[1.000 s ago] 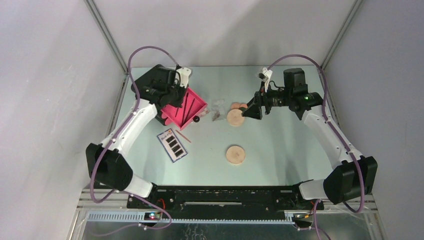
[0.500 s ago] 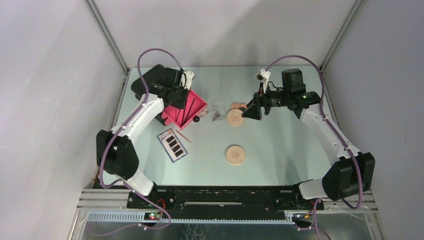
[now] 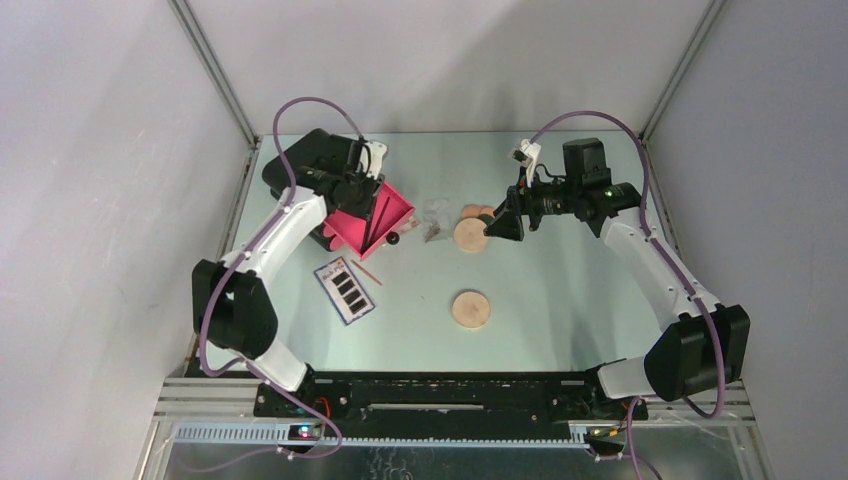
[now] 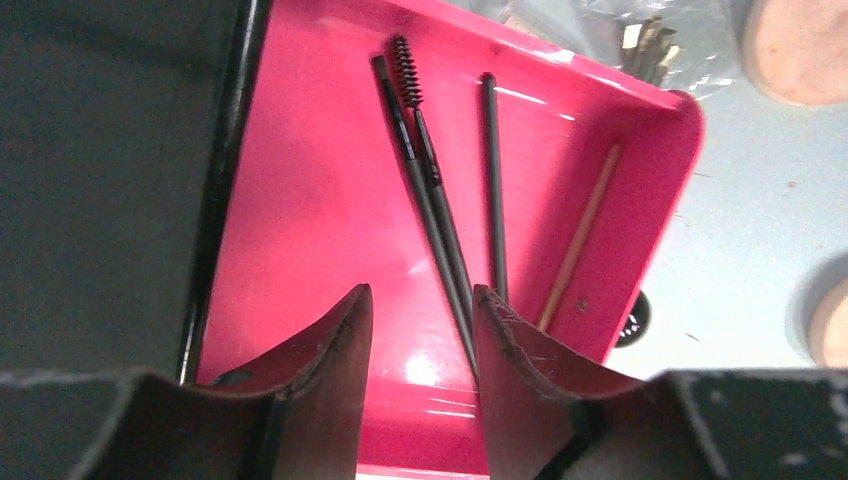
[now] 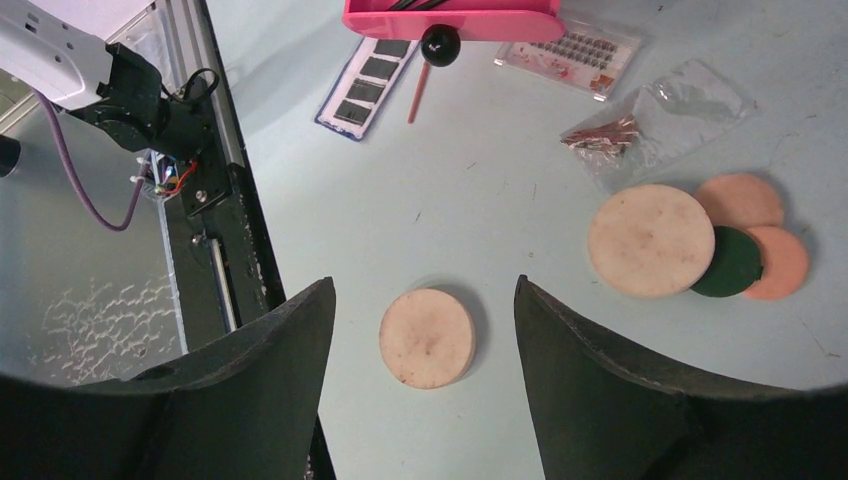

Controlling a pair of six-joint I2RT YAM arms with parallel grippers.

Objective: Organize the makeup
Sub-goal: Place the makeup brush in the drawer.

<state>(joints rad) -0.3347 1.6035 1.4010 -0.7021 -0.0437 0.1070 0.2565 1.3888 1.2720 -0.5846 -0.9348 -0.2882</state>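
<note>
Pale mint table [image 3: 560, 290], plain grey walls [image 3: 450, 60] all around and metal frame rails running up the corners, so a pretty bare setup.

The left arm reaches in from the left side. Its hand [image 4: 420, 300] points down over the pink drawer [image 4: 320, 200], which is pulled out of the black box [image 3: 310, 160]. The fingers are parted with a clear gap and aren't pinching anything. Just below and ahead of that hand, three thin black sticks [image 4: 430, 190] lie in the drawer, one of them a spoolie brush. There's also a pale stick [image 4: 580, 235] off to the hand's right.

The right arm reaches in from the right side. Its hand [image 5: 422, 285] hangs above the table, fingers spread wide with nothing between them. Well off toward the robot's base sits a lone tan disc [image 5: 427, 337]. Ahead and to its right, the second tan disc [image 5: 650, 240] is bunched up touching a dark-green round [image 5: 735, 265] and two peach rounds [image 5: 745, 200]. Further ahead of the hand, the clear packet [image 5: 660, 115], a lash card [image 5: 580, 50], a pink stick [image 5: 417, 95] and the palette [image 5: 372, 75] lie on the table near the drawer's front.
</note>
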